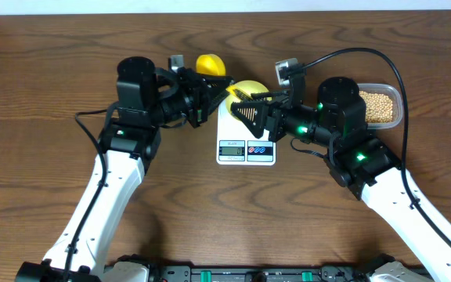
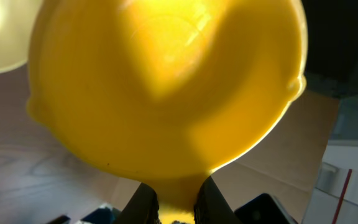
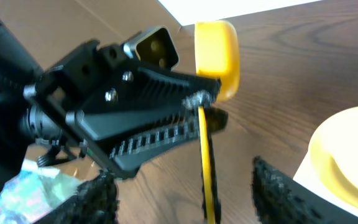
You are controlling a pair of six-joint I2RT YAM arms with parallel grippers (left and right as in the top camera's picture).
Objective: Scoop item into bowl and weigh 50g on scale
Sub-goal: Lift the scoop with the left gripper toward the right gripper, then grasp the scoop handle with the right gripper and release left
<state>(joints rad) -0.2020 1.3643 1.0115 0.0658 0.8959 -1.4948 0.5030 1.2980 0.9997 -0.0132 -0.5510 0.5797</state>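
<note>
The left pincer (image 2: 176,202) clamps the yellow scoop (image 2: 166,93) by its handle at eleven o'clock from the scale (image 1: 246,150), the right pincer (image 3: 185,190) standing wide astride that handle.

No text legible in any view except on the scale's LCD. Scale (image 1: 233,129): LCD (image 1: 232,150) at its front edge reads 0. Print on the buttons (image 1: 259,150) beside the LCD is unreadable.

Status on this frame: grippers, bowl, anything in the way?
Left gripper shut on handle of yellow scoop. Right gripper open, straddling that handle. Bowl on scale, right gripper partly over it.
</note>
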